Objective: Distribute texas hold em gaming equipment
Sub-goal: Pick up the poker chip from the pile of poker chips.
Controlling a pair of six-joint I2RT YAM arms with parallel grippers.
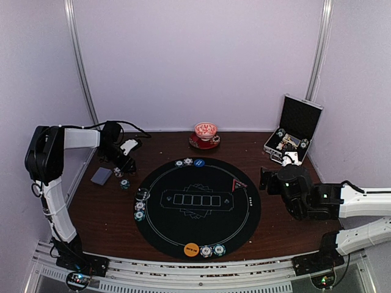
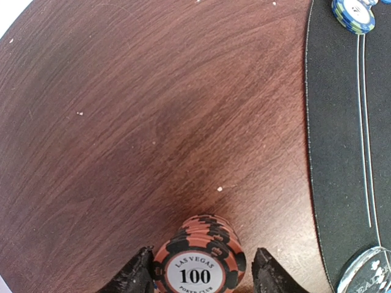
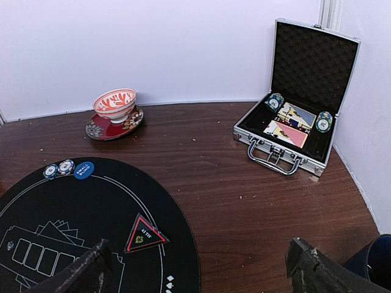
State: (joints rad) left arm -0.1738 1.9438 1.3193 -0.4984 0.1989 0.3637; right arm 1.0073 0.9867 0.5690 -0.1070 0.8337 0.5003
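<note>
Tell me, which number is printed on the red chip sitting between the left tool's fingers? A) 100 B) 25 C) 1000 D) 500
A: in the left wrist view, the top of the red chip stack, framed by the left tool, reads LAS VEGAS 100.

Left arm point(image 1: 76, 138) reaches forward, left fingers point(image 2: 135, 276) narrowly parted; right arm point(image 1: 360, 201) folds inward, right fingers point(image 3: 79, 271) spread wide.

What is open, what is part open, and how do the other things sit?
Case, open, lid standing up.
Left end effector, part open around red chips.
Right end effector, open, empty.
Bowl, upright on its saucer.
Card deck, stacked, backs up.
</note>
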